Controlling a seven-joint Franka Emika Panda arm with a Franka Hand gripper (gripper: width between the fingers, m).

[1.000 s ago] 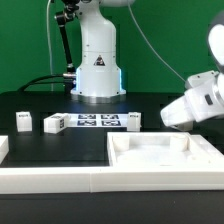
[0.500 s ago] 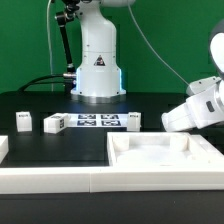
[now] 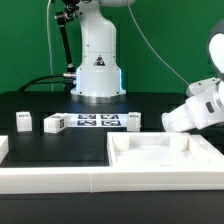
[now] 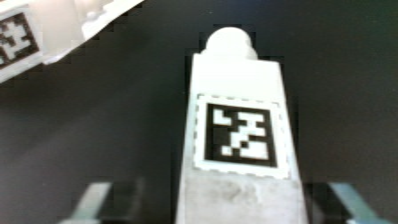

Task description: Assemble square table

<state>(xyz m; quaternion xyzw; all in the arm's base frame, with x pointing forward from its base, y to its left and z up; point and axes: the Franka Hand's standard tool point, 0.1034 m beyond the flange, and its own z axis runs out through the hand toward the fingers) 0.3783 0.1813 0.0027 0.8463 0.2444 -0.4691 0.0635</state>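
We see the claw (image 4: 222,198) straddling a tagged white table leg (image 4: 237,130) lying on the dark worktop (image 3: 55,145), narrow, with gaps showing on both sides; the square tabletop (image 3: 165,158) sits at the exterior view's right.

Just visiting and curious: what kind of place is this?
Probably a robotics lab bench: a robot arm on a black table, a marker board of printed tags, and tagged white leg blocks laid out.
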